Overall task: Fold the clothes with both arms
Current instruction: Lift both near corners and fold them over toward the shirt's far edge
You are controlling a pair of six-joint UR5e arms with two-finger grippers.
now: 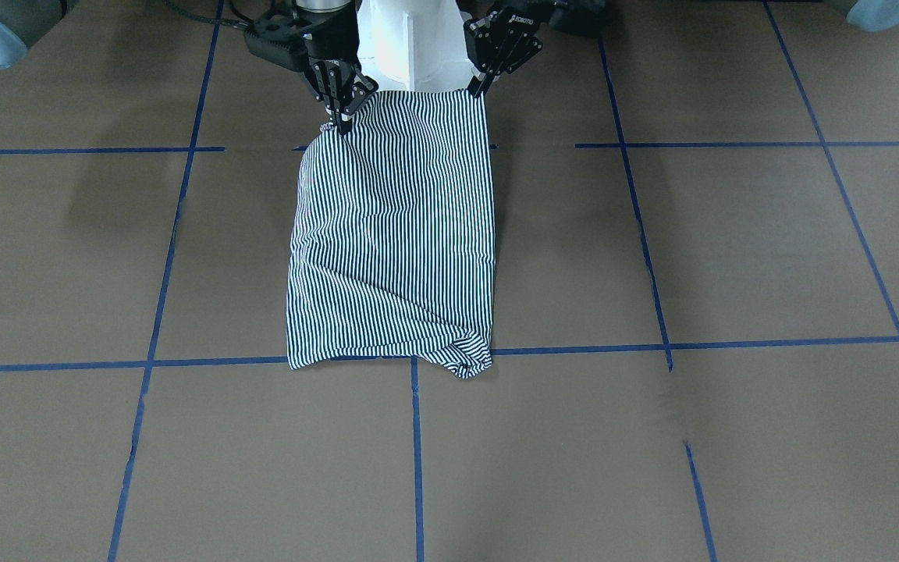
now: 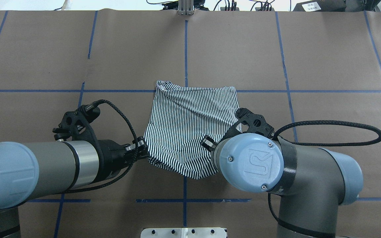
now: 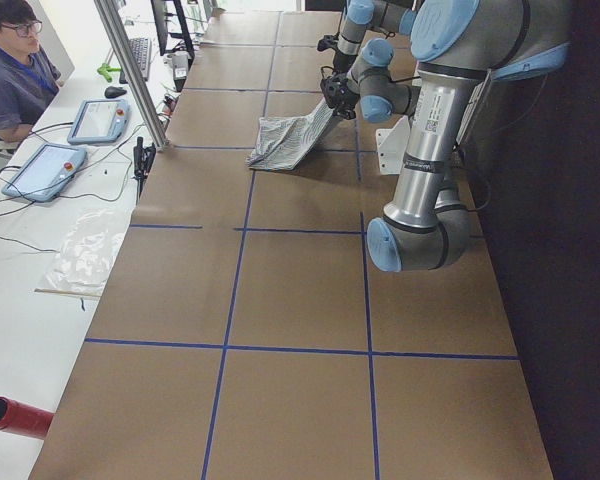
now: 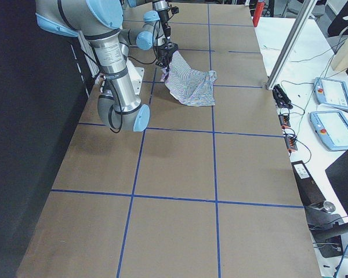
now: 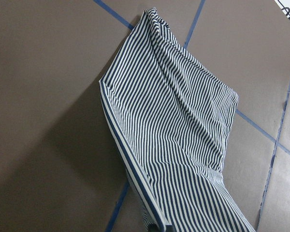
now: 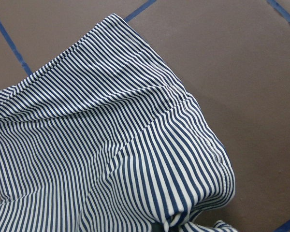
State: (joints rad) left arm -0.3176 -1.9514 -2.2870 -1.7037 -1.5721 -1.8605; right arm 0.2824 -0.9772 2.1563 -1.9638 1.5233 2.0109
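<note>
Overhead exterior: left end effector [image 2: 140, 149] pinches the shirt [image 2: 190, 119] at its 8 o'clock corner, right end effector [image 2: 207, 142] at 4 o'clock, both raised.

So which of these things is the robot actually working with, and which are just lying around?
In the job: the striped shirt, plus the left claw and the right claw, each pinching a corner of it.

Lying about, off to the side: two tablets, a clear plastic bag, a red tube. A person sits there too.
</note>
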